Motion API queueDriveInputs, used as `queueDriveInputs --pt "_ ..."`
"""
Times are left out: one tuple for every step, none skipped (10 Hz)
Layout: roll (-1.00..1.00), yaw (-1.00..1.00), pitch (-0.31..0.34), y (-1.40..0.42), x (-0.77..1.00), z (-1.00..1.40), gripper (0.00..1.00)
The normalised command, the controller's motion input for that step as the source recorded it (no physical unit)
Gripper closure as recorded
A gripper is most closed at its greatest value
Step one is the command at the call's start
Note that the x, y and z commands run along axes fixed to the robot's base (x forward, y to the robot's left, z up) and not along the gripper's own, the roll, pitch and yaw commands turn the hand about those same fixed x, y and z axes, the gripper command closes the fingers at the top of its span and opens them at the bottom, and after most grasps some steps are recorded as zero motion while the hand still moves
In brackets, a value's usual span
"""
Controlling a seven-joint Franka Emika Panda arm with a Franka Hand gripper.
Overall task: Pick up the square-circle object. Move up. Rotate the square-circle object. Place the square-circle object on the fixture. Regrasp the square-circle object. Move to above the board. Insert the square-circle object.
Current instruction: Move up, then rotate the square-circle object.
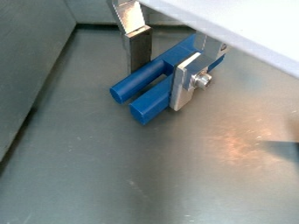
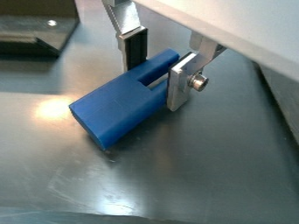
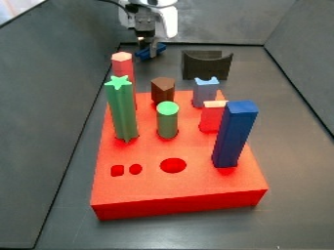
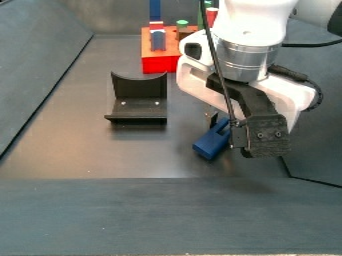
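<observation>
So we're at the pick-up step: gripper (image 2: pixel 158 66) is down on the floor, fingers straddling the block (image 2: pixel 122 108), looks clamped on it. Next it needs a straight lift, fixture (image 4: pixel 136 98) waits nearby.

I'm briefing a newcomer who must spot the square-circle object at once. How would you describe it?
Find the big red board; past its far edge, beside the dark fixture, the arm's end effector reaches to the grey floor. The blue block between its fingers is the square-circle object. Unlike the board's upright pegs, it lies down and ends in two prongs.
</observation>
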Motion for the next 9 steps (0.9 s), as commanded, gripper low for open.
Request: queueDriveInputs --pt "-0.01 0.00 0.066 0.00 -0.10 0.72 1.00" --pt "0.00 -0.01 0.084 0.00 -0.12 0.68 1.00" --pt "0.01 -0.02 0.104 0.00 -0.06 0.58 1.00" --pt "0.03 -0.02 0.133 0.00 -0.03 0.45 1.00" --pt "0.05 -0.02 0.150 0.00 -0.02 0.36 1.00" --pt "0.07 -0.02 0.153 0.00 -0.02 0.30 1.00" --pt "0.09 0.00 0.157 -0.01 -0.02 0.18 1.00" --pt "0.00 0.00 0.000 -0.72 0.25 0.83 1.00" --pt "0.01 0.01 0.001 -0.70 0.24 0.79 1.00"
